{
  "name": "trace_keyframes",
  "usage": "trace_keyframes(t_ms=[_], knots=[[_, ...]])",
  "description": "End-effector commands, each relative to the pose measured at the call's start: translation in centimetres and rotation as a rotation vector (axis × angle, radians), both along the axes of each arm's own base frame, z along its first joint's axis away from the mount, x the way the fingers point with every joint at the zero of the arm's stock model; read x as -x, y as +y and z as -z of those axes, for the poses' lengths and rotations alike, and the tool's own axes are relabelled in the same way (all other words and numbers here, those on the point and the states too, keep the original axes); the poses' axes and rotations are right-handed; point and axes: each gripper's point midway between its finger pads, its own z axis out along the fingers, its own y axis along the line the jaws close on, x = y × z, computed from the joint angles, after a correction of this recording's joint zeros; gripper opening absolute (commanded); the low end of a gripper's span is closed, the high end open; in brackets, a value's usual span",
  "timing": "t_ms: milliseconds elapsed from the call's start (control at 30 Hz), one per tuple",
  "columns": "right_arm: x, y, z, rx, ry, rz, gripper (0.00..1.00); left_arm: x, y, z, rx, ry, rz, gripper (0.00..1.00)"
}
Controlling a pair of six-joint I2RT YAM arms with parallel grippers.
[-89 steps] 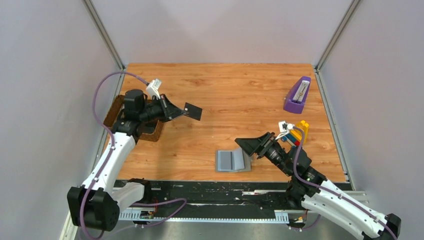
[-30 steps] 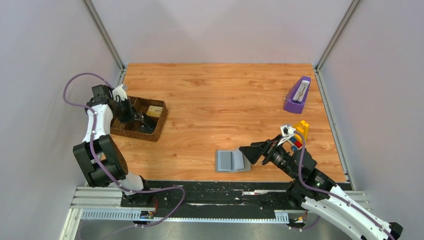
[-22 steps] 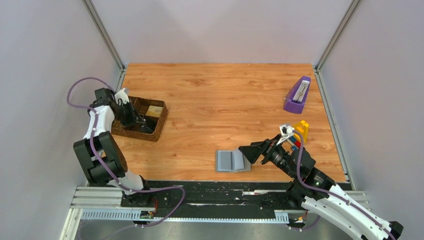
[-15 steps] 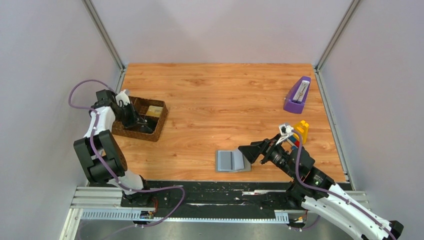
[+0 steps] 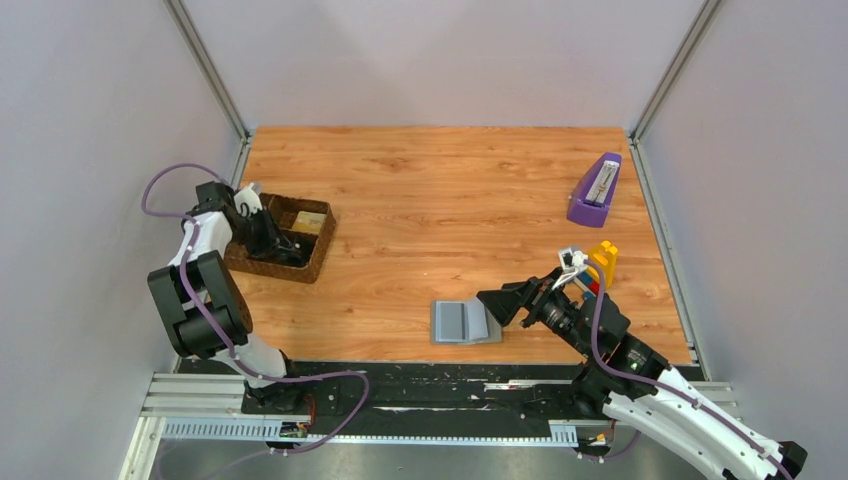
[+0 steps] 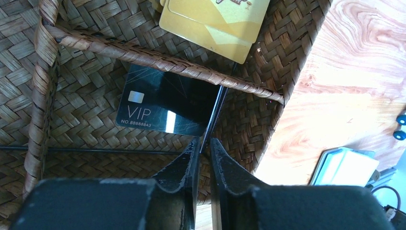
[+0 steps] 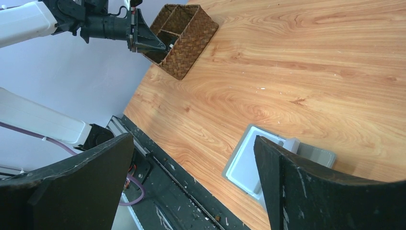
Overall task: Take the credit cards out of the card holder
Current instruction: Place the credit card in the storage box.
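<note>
Black card lies in woven tray, left gripper barely parted. Wide-spread right gripper should next pinch the card holder's pale page.

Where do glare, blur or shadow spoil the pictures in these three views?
Left wrist: a white glare streak crosses the glossy black VIP card lying in the brown woven tray; the left gripper is soft-edged up close. Right wrist: the right gripper is dark and blurred, the wooden table sharp. Top external: even light, faint shadows.
</note>
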Motion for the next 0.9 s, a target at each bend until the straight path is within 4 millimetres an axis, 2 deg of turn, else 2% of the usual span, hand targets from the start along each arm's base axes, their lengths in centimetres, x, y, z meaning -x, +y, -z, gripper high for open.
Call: trace_keyframes(t_ms=[0, 467, 733, 867], knots=[[-0.2, -0.3, -3.1, -0.047, -0.062, 0.016, 1.0, -0.2, 0.6, 0.1, -0.011, 0.0, -0.01, 0.23], [-0.9, -0.3, -1.9, -0.022, -0.014, 0.049, 1.0, -0.1, 1.8, 0.3, -0.063, 0.047, -0.055, 0.32], [-1.9, -0.9, 0.0, 0.015, 0.096, 0.14, 1.0, -0.9, 2.7, -1.5, -0.108, 0.0, -0.103, 0.35], [-1.9, -0.9, -0.2, 0.017, 0.1, 0.14, 1.0, -0.8, 2.2, -0.3, -0.079, 0.025, -0.08, 0.34]])
